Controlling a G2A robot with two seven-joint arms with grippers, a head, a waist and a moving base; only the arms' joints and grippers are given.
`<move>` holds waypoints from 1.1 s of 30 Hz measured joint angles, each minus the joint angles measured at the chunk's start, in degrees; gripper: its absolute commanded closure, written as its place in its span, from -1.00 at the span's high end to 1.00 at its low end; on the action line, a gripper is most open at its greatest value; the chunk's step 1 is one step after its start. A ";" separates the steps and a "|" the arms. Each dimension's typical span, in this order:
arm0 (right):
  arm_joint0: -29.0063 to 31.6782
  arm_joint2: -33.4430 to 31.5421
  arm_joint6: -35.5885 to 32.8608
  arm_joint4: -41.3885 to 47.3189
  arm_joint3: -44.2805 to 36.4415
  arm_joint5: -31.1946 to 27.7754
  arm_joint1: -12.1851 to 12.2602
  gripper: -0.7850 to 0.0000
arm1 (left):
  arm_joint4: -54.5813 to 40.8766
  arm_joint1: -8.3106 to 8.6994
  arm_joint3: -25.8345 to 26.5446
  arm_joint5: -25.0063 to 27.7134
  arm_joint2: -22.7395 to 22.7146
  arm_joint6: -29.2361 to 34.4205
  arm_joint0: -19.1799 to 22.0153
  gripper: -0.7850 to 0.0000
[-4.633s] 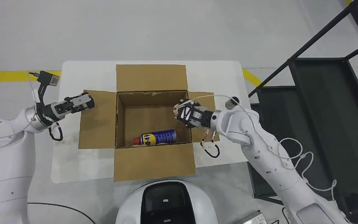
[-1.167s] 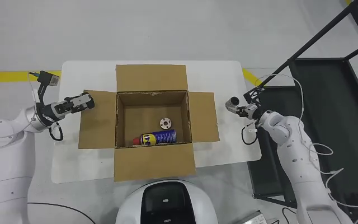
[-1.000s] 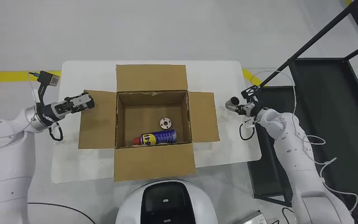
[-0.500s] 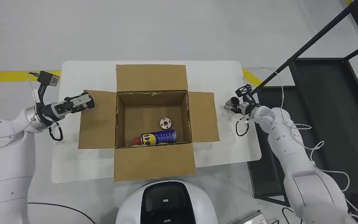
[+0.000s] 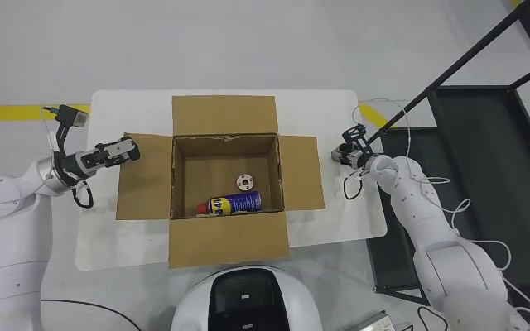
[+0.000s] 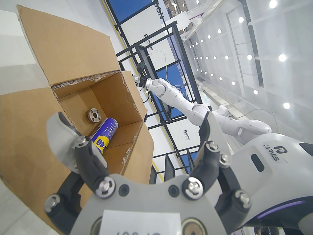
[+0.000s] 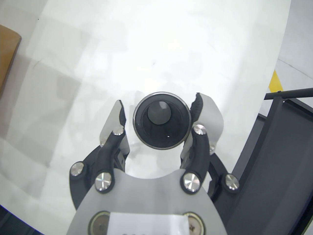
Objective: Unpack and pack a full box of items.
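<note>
The open cardboard box (image 5: 225, 178) sits mid-table. Lying on its floor are a blue spray can (image 5: 234, 203) (image 6: 104, 135) and a small metal flange (image 5: 244, 180) (image 6: 93, 115). My right gripper (image 5: 344, 154) (image 7: 159, 113) is over the table's right part, beyond the box's right flap. Between its fingers is a round black-and-metal part (image 7: 162, 120) (image 5: 338, 153). One finger touches the part and a narrow gap shows at the other. My left gripper (image 5: 124, 151) (image 6: 132, 133) hangs open with nothing in it above the box's left flap.
The white table (image 5: 339, 207) ends close to the right gripper, by its rounded corner (image 7: 281, 5). A dark metal rack (image 5: 464, 149) (image 7: 281, 135) stands right beside that edge. The box's four flaps lie spread outward.
The right gripper went from the box to the round part on the table's right side. Over the last second it moved its fingers around the part. The left arm has not moved.
</note>
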State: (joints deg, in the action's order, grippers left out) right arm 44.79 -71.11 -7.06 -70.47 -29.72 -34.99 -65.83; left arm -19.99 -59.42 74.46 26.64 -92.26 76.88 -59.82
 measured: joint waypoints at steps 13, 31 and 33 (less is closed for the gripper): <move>4.09 -3.36 6.17 -1.57 -8.37 -3.41 2.73 -1.00 | 0.00 0.00 0.00 0.00 0.00 0.00 0.00 1.00; 24.34 -6.95 -8.35 0.89 -67.13 -5.10 5.90 -1.00 | 0.00 0.00 0.00 0.00 0.00 0.00 0.00 1.00; 22.98 -3.55 -10.53 1.41 -67.95 -4.39 5.40 -1.00 | 0.00 0.00 0.00 0.00 0.00 0.00 0.00 1.00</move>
State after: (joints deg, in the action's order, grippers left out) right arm 67.78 -74.66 -17.58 -69.06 -97.67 -39.37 -60.44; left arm -19.99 -59.42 74.46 26.64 -92.26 76.88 -59.82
